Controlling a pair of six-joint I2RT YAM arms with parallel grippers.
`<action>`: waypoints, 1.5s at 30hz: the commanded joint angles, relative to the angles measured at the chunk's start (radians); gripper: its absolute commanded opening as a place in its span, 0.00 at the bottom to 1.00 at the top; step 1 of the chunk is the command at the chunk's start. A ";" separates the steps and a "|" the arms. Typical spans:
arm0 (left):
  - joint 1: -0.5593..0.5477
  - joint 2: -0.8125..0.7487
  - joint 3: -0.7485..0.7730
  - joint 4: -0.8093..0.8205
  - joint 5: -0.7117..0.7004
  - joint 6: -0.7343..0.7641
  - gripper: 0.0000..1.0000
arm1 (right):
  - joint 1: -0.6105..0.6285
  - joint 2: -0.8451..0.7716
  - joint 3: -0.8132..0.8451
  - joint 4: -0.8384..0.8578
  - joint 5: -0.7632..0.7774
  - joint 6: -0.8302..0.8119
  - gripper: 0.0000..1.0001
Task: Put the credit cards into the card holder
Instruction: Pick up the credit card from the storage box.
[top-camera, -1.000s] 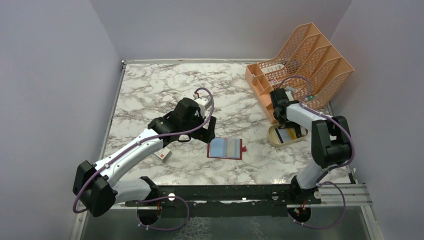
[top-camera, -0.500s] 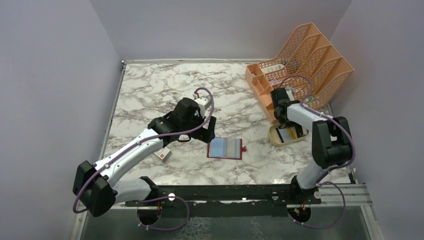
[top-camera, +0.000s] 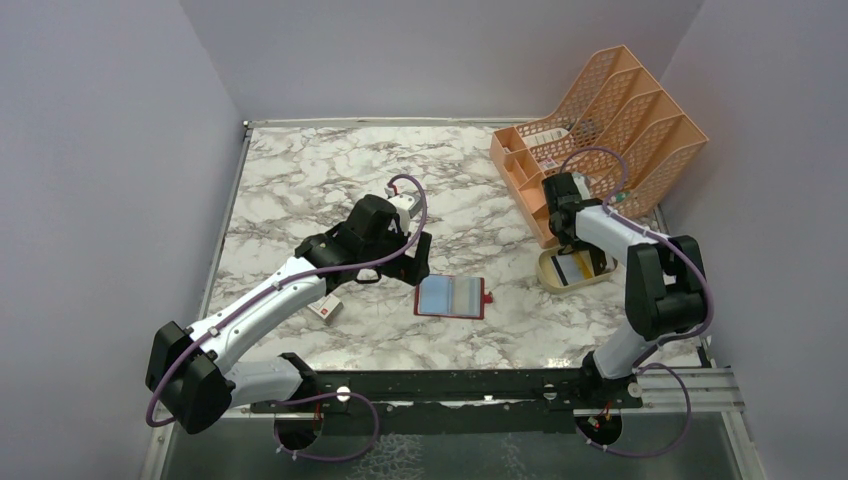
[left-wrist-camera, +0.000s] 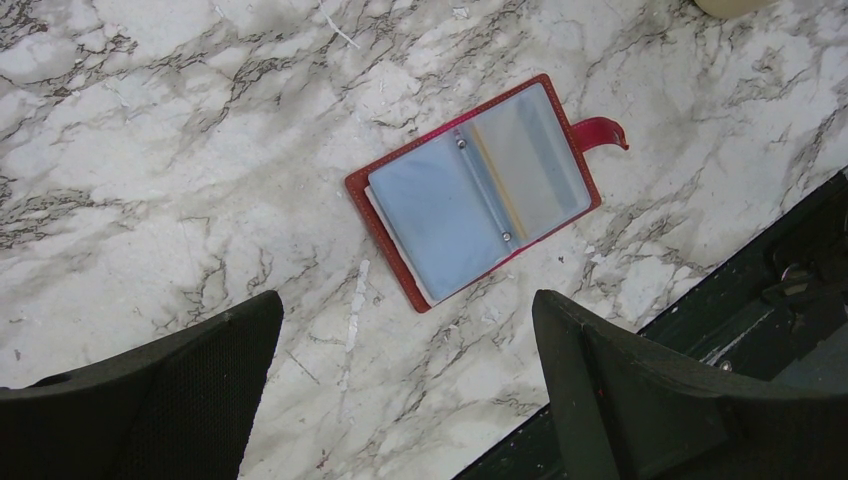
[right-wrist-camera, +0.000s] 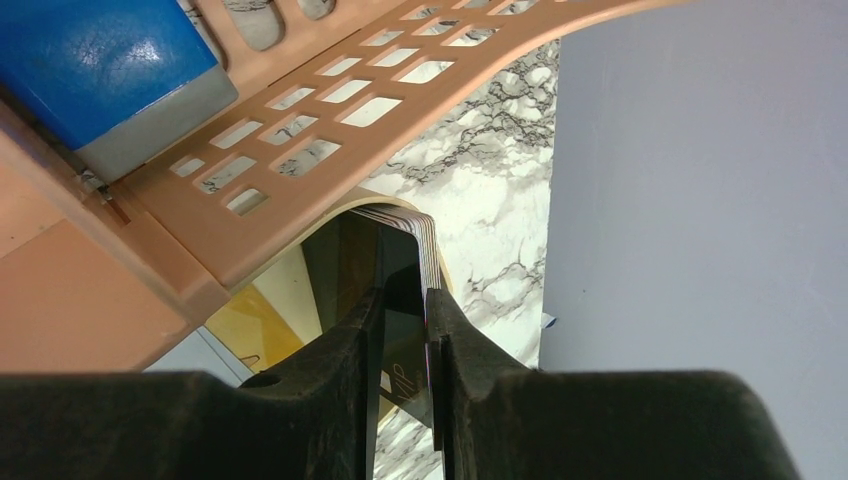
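Note:
The dark red card holder (top-camera: 452, 297) lies open on the marble table, clear inner sleeves up and snap tab to the right; it also shows in the left wrist view (left-wrist-camera: 475, 190). My left gripper (top-camera: 418, 262) hovers just left of it, open and empty (left-wrist-camera: 405, 330). My right gripper (top-camera: 574, 246) is over the beige oval tray (top-camera: 548, 277), closing on a stack of credit cards (right-wrist-camera: 432, 250) on edge between the fingers, with a dark card marked VIP among them. A yellow and dark card (top-camera: 570, 268) shows in the tray.
The orange mesh file rack (top-camera: 610, 120) stands at the back right, right over my right gripper (right-wrist-camera: 300, 150), with a blue object (right-wrist-camera: 100, 60) in it. A small white box with a red mark (top-camera: 324, 309) lies under the left arm. The right wall is close.
My right wrist has shifted slightly up and to the right over the tray. The left arm and the card holder have not moved.

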 joint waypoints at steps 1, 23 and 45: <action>0.007 -0.002 -0.012 0.000 0.025 0.000 0.99 | -0.008 -0.034 0.027 -0.002 -0.006 0.008 0.20; 0.039 0.086 -0.022 -0.007 0.128 0.014 0.86 | -0.007 -0.156 0.162 -0.249 -0.435 0.176 0.01; 0.063 0.343 -0.057 0.140 0.272 -0.209 0.00 | 0.019 -0.537 -0.031 0.088 -1.156 0.431 0.01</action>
